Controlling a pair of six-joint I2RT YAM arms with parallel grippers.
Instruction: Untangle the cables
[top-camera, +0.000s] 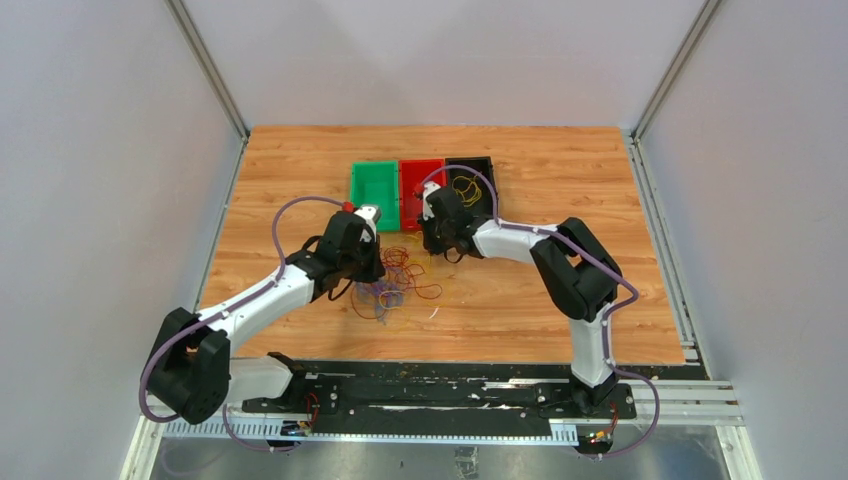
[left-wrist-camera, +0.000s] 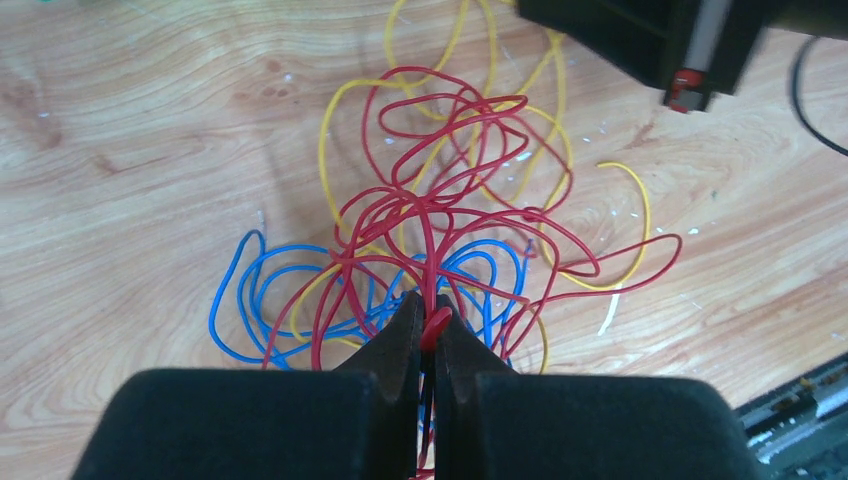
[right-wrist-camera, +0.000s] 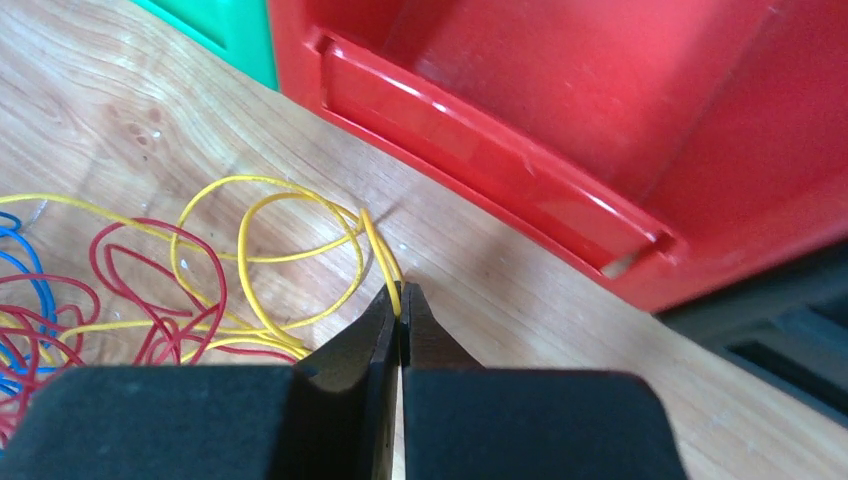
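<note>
Inventory, tabletop:
1. Thin red, yellow and blue cables (top-camera: 398, 285), tangled. Centre of top view, on wood-grain tabletop (top-camera: 580, 170).
2. Left gripper (left-wrist-camera: 428, 308), jaws pinched shut on red strand (left-wrist-camera: 437, 325). Bottom centre of left wrist view.
3. Right gripper (right-wrist-camera: 400, 298), jaws closed on yellow loop (right-wrist-camera: 385, 255), near red plastic bin (right-wrist-camera: 480, 160).
4. Green plastic bin (top-camera: 374, 195), red bin, black plastic bin (top-camera: 470, 160) in a row, upper centre of top view. Yellow coil (top-camera: 466, 188) in black bin.

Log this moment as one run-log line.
left gripper: shut on red cable | right gripper: shut on yellow cable, near red bin | tangle: red, yellow, blue, knotted on table
</note>
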